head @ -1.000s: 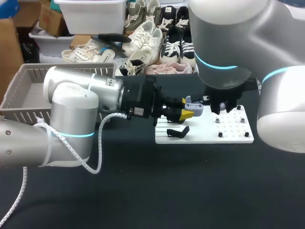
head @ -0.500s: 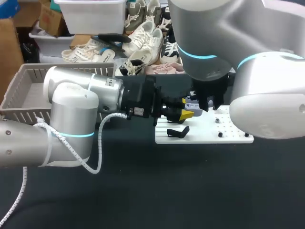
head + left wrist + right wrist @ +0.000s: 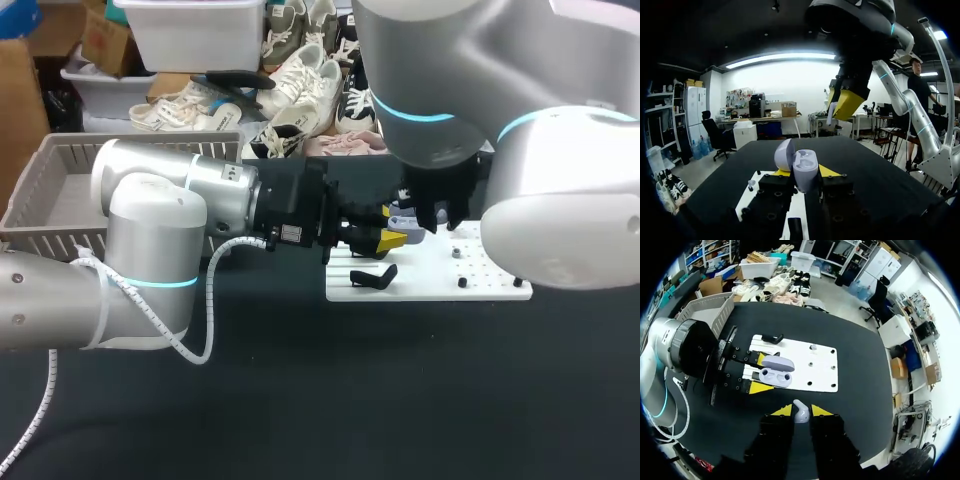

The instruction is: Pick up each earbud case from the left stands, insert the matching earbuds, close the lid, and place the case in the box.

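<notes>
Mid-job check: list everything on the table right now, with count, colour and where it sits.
earbud case: one, pale lavender, lid open, in the left gripper over the board
earbud: one, white, in the right gripper
board: one, white, on the table
stands: two, black, on the board
basket: one, grey, table's far left
table: one, black
left gripper: shut on the earbud case
right gripper: shut on the earbud, near the case

My counter (image 3: 400, 400) is black. A white pegged board (image 3: 430, 285) lies flat on it, and a grey slatted basket (image 3: 50, 243) sits at its far left edge.
</notes>
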### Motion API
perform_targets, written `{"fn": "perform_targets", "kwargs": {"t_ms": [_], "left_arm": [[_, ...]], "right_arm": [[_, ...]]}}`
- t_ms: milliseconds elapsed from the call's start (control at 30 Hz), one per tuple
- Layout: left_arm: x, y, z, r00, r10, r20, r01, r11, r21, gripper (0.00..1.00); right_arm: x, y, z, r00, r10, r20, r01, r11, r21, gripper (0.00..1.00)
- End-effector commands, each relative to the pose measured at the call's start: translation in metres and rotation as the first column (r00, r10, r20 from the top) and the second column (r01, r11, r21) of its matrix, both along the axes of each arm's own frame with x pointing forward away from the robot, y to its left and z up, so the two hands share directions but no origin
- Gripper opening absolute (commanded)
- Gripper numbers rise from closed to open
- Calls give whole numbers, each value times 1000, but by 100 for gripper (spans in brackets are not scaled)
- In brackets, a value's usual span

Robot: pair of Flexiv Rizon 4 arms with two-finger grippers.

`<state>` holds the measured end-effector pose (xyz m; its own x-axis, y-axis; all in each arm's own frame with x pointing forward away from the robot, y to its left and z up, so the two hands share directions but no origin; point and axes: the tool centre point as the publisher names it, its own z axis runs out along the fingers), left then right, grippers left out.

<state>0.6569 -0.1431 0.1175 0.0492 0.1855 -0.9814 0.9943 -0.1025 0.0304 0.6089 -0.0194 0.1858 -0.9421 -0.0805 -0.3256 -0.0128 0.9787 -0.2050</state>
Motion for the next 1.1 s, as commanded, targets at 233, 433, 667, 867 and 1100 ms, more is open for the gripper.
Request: {"fn": "perform_targets", "kwargs": {"t_ms": [233, 433, 667, 867, 1100], "left_arm": [[1, 0, 0, 1000, -1, 0, 1, 1000, 0, 0], [1, 0, 0, 1000, -1, 0, 1, 1000, 0, 0], [1, 0, 0, 1000, -1, 0, 1, 1000, 0, 0], [1, 0, 0, 1000, -1, 0, 1, 1000, 0, 0], [1, 0, 0, 1000, -1, 0, 1, 1000, 0, 0]], "right_arm": [[3, 18, 5, 950, -297, -93, 310, 926, 214, 0], [-7, 19, -1, 942, -311, -124, 328, 932, 158, 0], [-16, 14, -5, 943, -297, -147, 310, 948, 71, 0], [-18, 15, -3, 943, -284, -171, 299, 952, 66, 0], [-18, 15, -3, 943, -284, -171, 299, 952, 66, 0]]}}
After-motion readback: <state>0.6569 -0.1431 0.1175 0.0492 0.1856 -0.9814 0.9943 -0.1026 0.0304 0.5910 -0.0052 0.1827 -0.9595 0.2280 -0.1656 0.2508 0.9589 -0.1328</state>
